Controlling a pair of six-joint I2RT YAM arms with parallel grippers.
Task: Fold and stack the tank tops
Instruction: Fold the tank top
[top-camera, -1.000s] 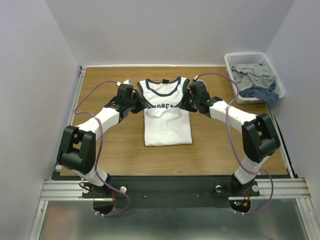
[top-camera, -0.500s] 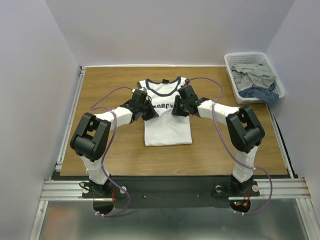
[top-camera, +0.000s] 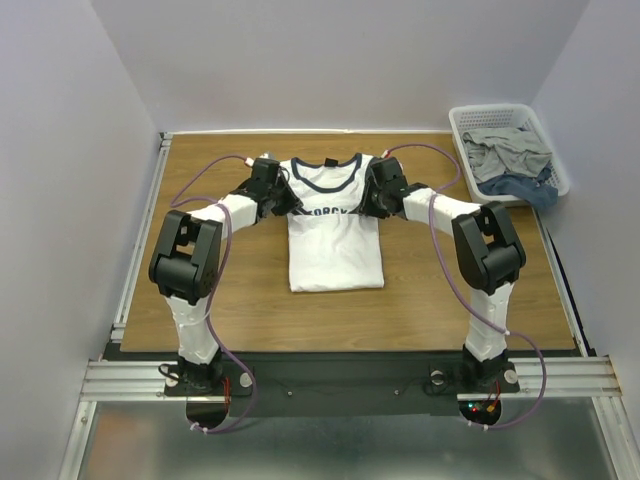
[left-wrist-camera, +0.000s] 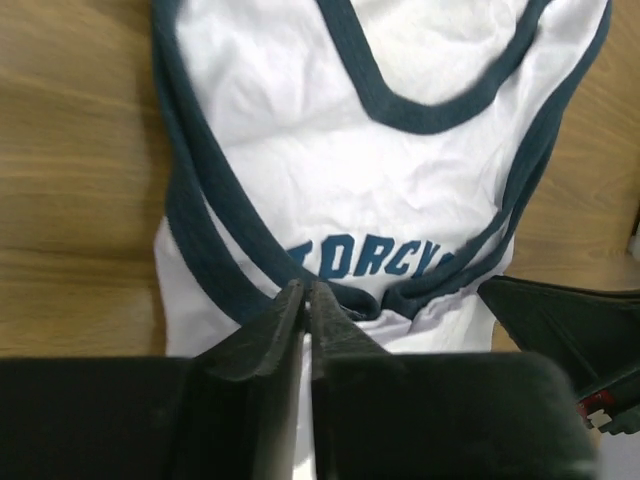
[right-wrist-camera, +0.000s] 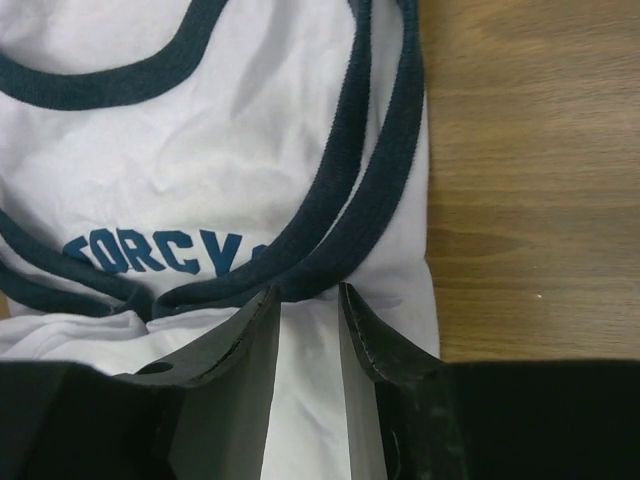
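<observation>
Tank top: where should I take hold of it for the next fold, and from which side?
Probably the doubled navy armhole trim at each outer edge of the tank top, approached from that same side. It lies flat, front up, and the two trim bands run close together there, which likely gives the thickest edge to pinch.

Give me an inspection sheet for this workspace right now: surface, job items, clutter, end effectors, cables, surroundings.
Surface: wooden table, brown grain.
Job's things: one white tank top, navy trim, flat mid-table, print up.
Clutter: white basket at the far right, holding grey and blue clothes.
End effectors: left end effector over armhole trim, jaws almost together, grip unclear; right end effector over the other armhole trim, jaws apart.
Cables: purple cables loop along both arms.
Surroundings: plain pale walls on three sides.
</observation>
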